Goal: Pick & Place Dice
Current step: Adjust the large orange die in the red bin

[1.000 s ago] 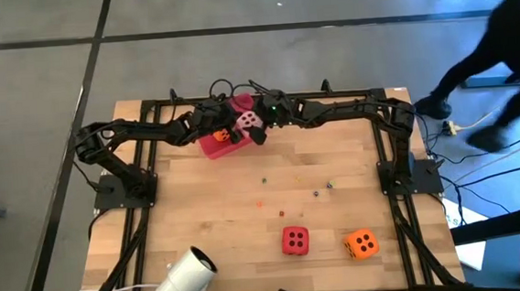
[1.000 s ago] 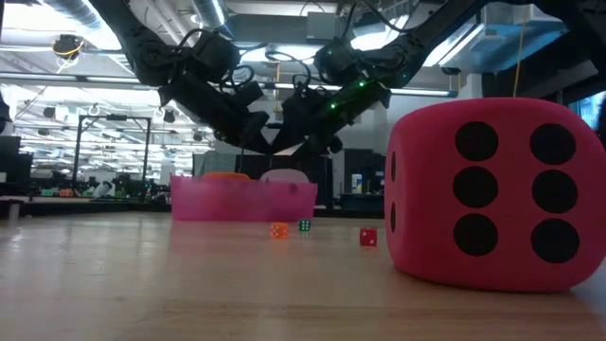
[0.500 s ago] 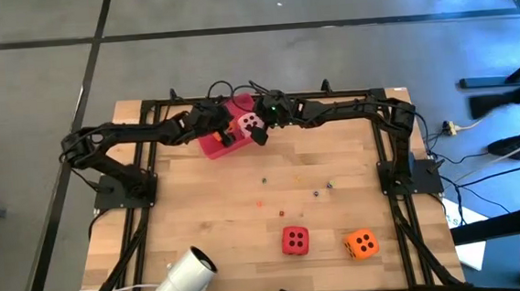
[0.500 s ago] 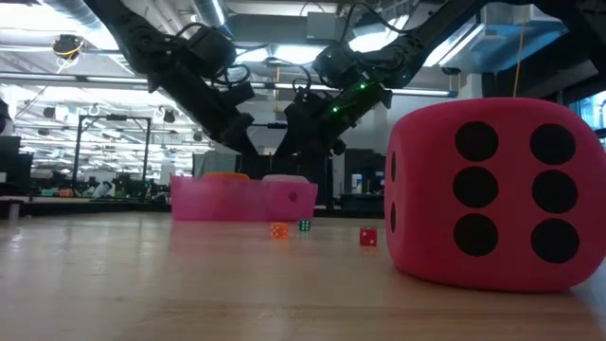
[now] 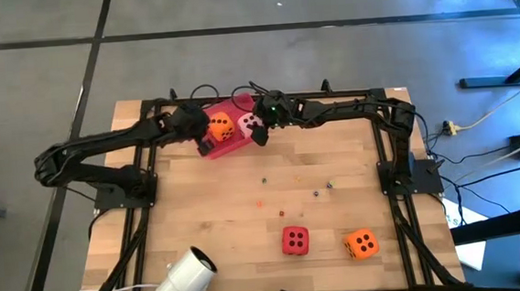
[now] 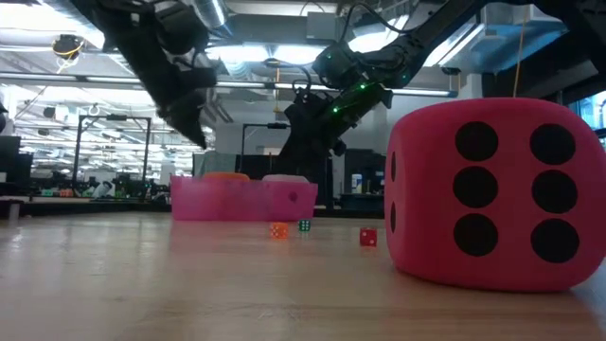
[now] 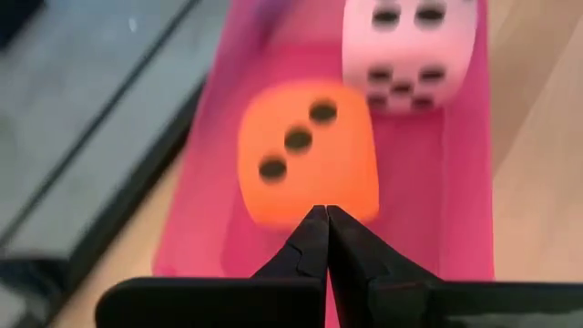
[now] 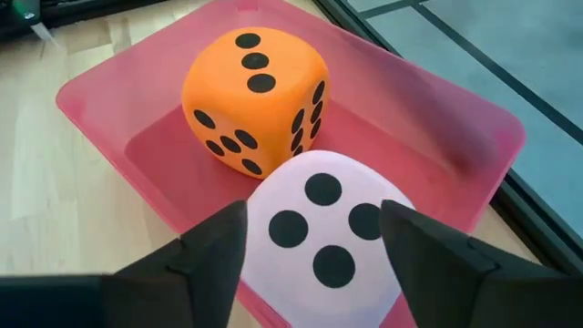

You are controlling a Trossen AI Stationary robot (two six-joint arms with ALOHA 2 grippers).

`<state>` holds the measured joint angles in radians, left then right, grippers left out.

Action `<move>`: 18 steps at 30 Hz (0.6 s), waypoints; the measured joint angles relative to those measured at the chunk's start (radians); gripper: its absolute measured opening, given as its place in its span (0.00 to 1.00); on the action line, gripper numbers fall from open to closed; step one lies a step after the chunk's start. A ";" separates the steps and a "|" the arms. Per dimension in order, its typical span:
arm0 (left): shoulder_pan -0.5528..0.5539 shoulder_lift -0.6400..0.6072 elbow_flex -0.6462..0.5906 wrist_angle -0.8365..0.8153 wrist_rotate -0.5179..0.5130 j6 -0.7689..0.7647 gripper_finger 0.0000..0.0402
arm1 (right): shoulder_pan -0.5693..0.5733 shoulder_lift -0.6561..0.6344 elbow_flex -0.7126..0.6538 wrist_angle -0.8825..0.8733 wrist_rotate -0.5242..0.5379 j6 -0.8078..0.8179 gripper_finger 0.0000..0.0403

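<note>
A pink-red tray (image 5: pixel 212 149) sits near the table's far edge and holds one orange die (image 5: pixel 220 126) and the pink die (image 5: pixel 250 121), both resting on its floor. My left gripper (image 7: pixel 325 216) is shut and hangs just off the tray's left side, short of the orange die (image 7: pixel 308 164). My right gripper (image 8: pixel 314 251) is open above the tray, with one finger on either side of the pink die (image 8: pixel 323 228). The red die (image 5: pixel 294 240) and the second orange die (image 5: pixel 361 243) rest on the table near its front edge. My right gripper comes at the pink die slanting down from the table's right. Its fingers (image 8: pixel 214 251) stand along two opposite sides of the die (image 8: pixel 273 205). I cannot tell whether they touch it. The die sits on the tray floor (image 8: pixel 437 118).
Tiny coloured beads (image 5: pixel 264 180) lie scattered mid-table, seen in the low view as small cubes (image 6: pixel 278 230). A white cylinder (image 5: pixel 185 277) stands at the near left edge. The red die (image 6: pixel 497 194) fills the low view's right side. Bare wood lies between the tray and the near dice.
My left gripper has drawn back toward the table's left edge, away from the tray. That uncovers the orange die, which stays in the tray. My right gripper has kept its place over the pink die. A person beyond the table's right side has walked out of view.
</note>
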<state>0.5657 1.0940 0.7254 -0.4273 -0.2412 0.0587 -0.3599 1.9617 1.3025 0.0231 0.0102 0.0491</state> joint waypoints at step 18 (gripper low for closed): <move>-0.003 0.214 0.000 0.009 0.050 -0.071 0.00 | 0.000 0.000 0.000 -0.047 -0.003 0.048 0.38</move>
<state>0.5629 1.3084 0.7254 -0.4178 -0.1914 -0.0126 -0.3599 1.9622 1.3022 -0.0240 0.0071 0.0971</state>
